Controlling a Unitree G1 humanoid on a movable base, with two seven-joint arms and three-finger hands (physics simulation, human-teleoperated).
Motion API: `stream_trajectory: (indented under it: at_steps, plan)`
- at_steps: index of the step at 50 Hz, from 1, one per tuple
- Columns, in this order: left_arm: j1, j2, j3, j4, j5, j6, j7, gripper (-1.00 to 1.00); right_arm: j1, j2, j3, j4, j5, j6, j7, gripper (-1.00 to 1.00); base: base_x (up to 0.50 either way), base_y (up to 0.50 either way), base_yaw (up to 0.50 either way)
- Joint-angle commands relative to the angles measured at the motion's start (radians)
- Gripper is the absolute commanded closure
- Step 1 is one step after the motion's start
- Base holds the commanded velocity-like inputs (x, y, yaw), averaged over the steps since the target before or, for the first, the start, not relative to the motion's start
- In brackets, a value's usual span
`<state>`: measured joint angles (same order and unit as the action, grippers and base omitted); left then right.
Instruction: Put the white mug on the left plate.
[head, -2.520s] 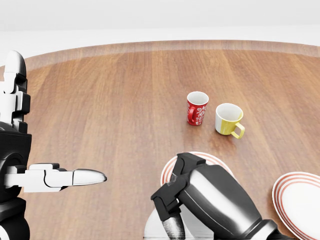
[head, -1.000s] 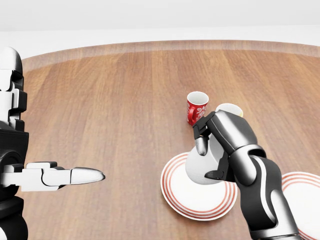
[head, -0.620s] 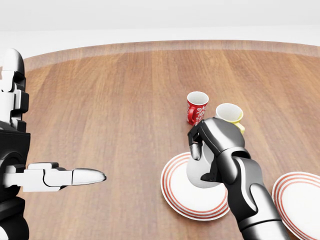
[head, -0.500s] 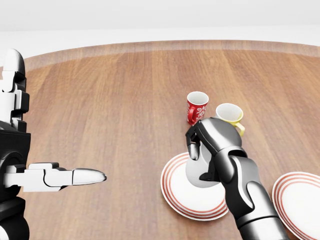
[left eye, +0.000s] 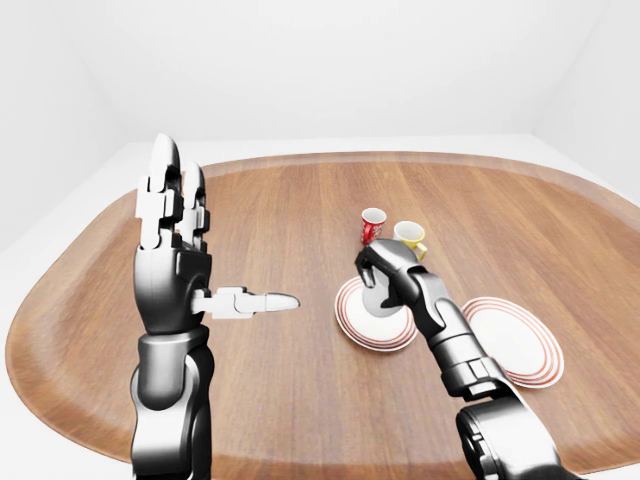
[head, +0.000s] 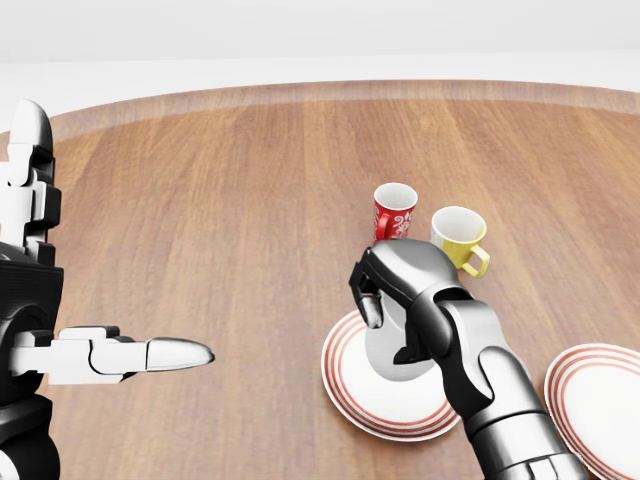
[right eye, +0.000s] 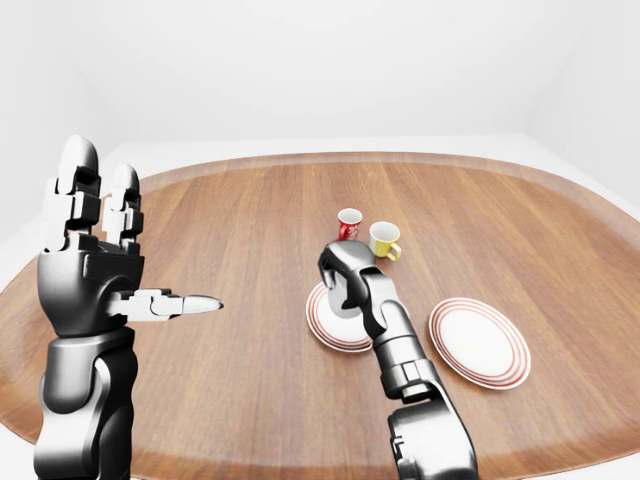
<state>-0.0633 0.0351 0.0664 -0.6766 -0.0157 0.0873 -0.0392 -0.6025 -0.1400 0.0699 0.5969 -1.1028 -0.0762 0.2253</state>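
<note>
Now the placing step looks to be in hand: nearest the tabletop's near edge, the right hand (head: 400, 300) has its fingers (head: 371, 310) wrapped round the plain white ceramic mug (head: 392, 355), held over the left red-ringed white plate (head: 345, 395); contact with the plate cannot be told. The left hand (left eye: 185, 265), fingers spread and holding nothing, is raised toward the left edge. Farther off stand a red patterned mug (head: 393, 216) and a yellow mug (head: 459, 240), so the next move probably calls for setting the mug down flat and loosening the fingers without tipping it.

Right robot hand (head: 388, 310) clenched (fingers curled), left robot hand (left eye: 175, 235) raised, spread
</note>
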Motion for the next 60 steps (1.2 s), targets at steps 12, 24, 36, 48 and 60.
stream_trajectory:
  at_steps: [12, 24, 36, 48, 60]
  plan:
    - [0.005, -0.002, -0.004, -0.005, 0.003, 0.000, -0.001, -1.00, -0.078, -0.028, -0.017, 0.072, 0.017, -0.011, 0.088, 1.00, 0.00, 0.00, 0.00]
    - [0.006, -0.002, -0.004, -0.008, 0.003, 0.000, -0.002, -1.00, -0.092, -0.028, -0.010, 0.161, 0.007, -0.011, 0.002, 1.00, 0.00, 0.00, 0.00]
    - [0.004, -0.002, -0.002, -0.002, 0.001, 0.000, -0.002, -1.00, -0.114, -0.016, 0.013, 0.304, -0.013, -0.011, -0.098, 1.00, 0.00, 0.00, 0.00]
    - [-0.006, 0.003, 0.009, -0.001, -0.004, 0.000, -0.003, -1.00, -0.140, -0.012, 0.022, 0.370, -0.017, -0.011, -0.139, 1.00, 0.00, 0.00, 0.00]
    - [-0.007, 0.004, 0.008, 0.001, -0.003, 0.000, -0.002, -1.00, -0.150, -0.010, 0.027, 0.396, -0.036, -0.011, -0.175, 1.00, 0.00, 0.00, 0.00]
